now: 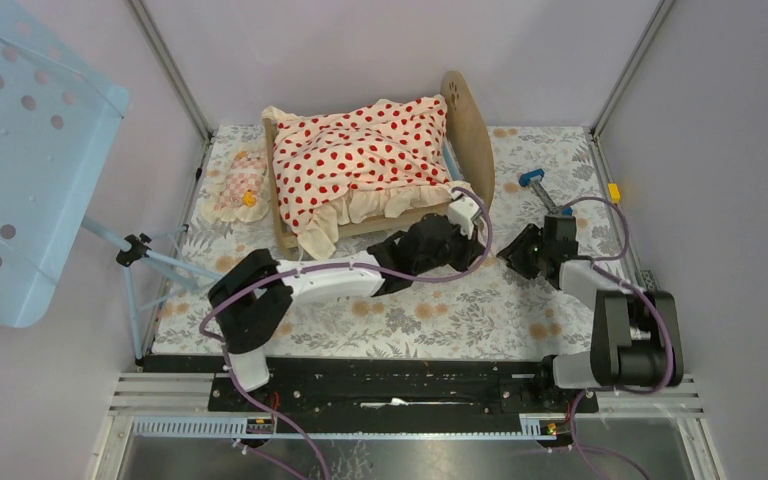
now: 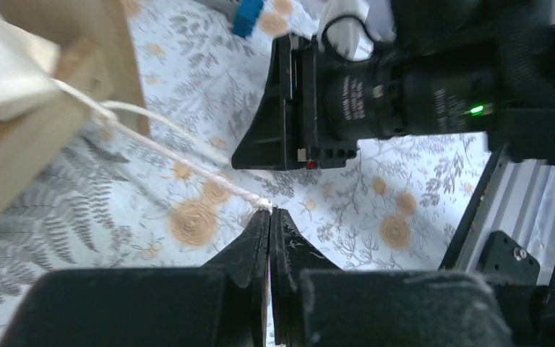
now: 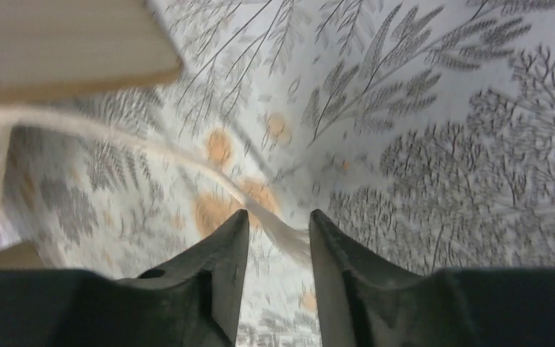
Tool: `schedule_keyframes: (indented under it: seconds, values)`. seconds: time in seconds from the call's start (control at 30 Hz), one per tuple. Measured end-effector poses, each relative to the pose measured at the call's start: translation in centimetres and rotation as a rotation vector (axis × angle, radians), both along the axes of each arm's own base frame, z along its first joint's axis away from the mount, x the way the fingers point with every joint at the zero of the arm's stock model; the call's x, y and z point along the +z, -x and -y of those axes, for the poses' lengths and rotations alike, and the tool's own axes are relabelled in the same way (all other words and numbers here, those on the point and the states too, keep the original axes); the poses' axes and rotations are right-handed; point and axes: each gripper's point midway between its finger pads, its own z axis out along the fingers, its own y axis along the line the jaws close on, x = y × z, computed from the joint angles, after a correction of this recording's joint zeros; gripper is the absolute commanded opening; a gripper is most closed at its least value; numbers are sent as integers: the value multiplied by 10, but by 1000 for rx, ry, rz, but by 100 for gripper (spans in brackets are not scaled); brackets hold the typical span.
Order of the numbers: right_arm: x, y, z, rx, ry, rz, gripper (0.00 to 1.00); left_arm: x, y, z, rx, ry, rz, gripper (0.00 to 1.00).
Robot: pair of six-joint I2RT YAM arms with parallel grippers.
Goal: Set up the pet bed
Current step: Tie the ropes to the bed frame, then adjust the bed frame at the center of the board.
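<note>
From above: the pet bed [image 1: 470, 130] stands far-centre on the worktop [image 1: 480, 300], draped with a red-dotted blanket [image 1: 360, 150]. Left wrist: my left end effector [image 2: 269, 217] is closed, pinching a white cord [image 2: 188, 165]. Right wrist: my right end effector [image 3: 278, 220] is partly open, the cord lying in the gap.

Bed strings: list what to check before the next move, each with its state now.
1. Left gripper pinching the string end: ok.
2. Right gripper gripping: not ok; jaws apart, a string lies loose between them.
3. Blanket on the bed: ok, draped over it.
4. Pillow on the bed: not ok, it lies on the table beside it.
5. Strings tied: cannot tell.
</note>
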Motion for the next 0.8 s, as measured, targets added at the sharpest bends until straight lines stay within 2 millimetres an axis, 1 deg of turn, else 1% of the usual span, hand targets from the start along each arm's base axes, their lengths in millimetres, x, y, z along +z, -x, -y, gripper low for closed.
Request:
schedule_keyframes:
  seconds: [0.03, 0.1, 0.13, 0.17, 0.23, 0.3, 0.37, 0.43, 0.47, 0.5, 0.6, 0.63, 0.7, 0.8]
  values:
    - [5, 7, -2, 9, -8, 9, 59, -6, 5, 4, -15, -6, -10, 7]
    - [20, 15, -3, 15, -10, 47, 67, -23, 14, 13, -42, -27, -37, 26]
    - [30, 16, -3, 15, -5, 71, 69, -30, 16, 16, -52, -38, -48, 37]
    - [40, 16, -2, 14, 3, 101, 70, -39, 20, 19, -59, -47, -69, 51]
    - [64, 16, 3, 0, 30, 166, 71, -55, 25, 22, -60, -69, -106, 70]
    - [81, 15, 7, -13, 53, 207, 71, -63, 27, 18, -41, -99, -123, 84]
    - [92, 13, 12, -25, 76, 228, 71, -62, 22, 14, 2, -103, -120, 90]
    - [96, 13, 15, -31, 92, 231, 71, -57, 17, 5, 51, -110, -109, 98]
    - [96, 13, 16, -31, 99, 229, 71, -53, 15, -3, 77, -117, -102, 99]
    - [95, 13, 17, -32, 105, 226, 71, -47, 13, -12, 101, -122, -96, 99]
    - [92, 16, 17, -21, 118, 211, 72, -16, 4, -40, 181, -104, -79, 99]
    - [92, 17, 18, -19, 120, 210, 72, -2, -1, -52, 215, -88, -84, 99]
    - [93, 17, 18, -13, 125, 213, 72, 27, -19, -85, 304, -48, -92, 99]
    - [96, 17, 16, -5, 124, 225, 72, 62, -50, -149, 477, 2, -97, 98]
